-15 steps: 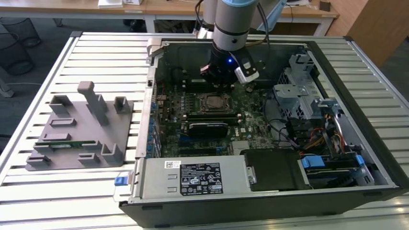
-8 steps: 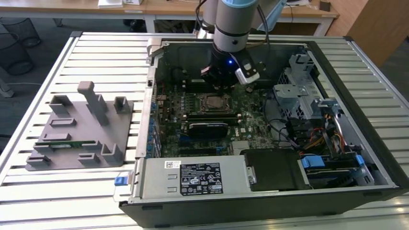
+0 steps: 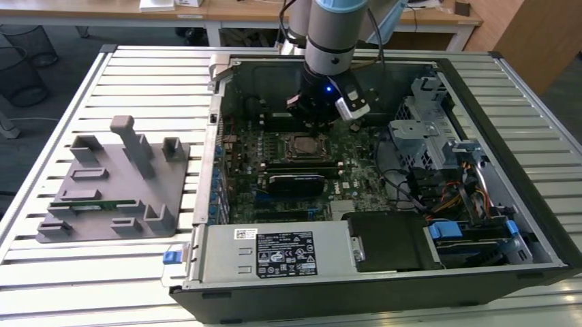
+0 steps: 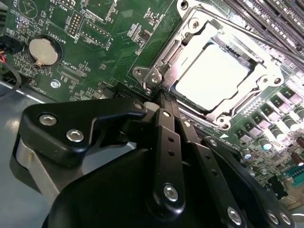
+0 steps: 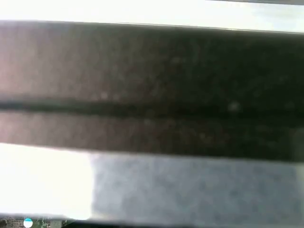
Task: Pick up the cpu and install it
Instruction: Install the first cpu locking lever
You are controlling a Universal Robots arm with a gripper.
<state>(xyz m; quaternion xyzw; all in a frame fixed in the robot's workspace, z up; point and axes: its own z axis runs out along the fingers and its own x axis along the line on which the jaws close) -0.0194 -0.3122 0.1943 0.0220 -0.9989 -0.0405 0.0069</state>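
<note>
The end effector [image 4: 164, 92] hangs inside the open computer case [image 3: 509, 102]. Its two fingers are pressed together at the tips and hold nothing. Just past those tips lies the cpu [image 4: 211, 76], flat inside the metal frame of its socket [image 4: 156, 71] on the green board [image 4: 104, 42]. It looks light, thin and stiff, with a smooth shiny top that could slip. It is probably easy to break, so the thin edges look like the best place to hold.

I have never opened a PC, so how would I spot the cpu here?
Find the open computer case, then the green motherboard inside it. The cpu is the shiny flat square inside a silver metal frame, unlike the small round coin battery nearby.
</note>
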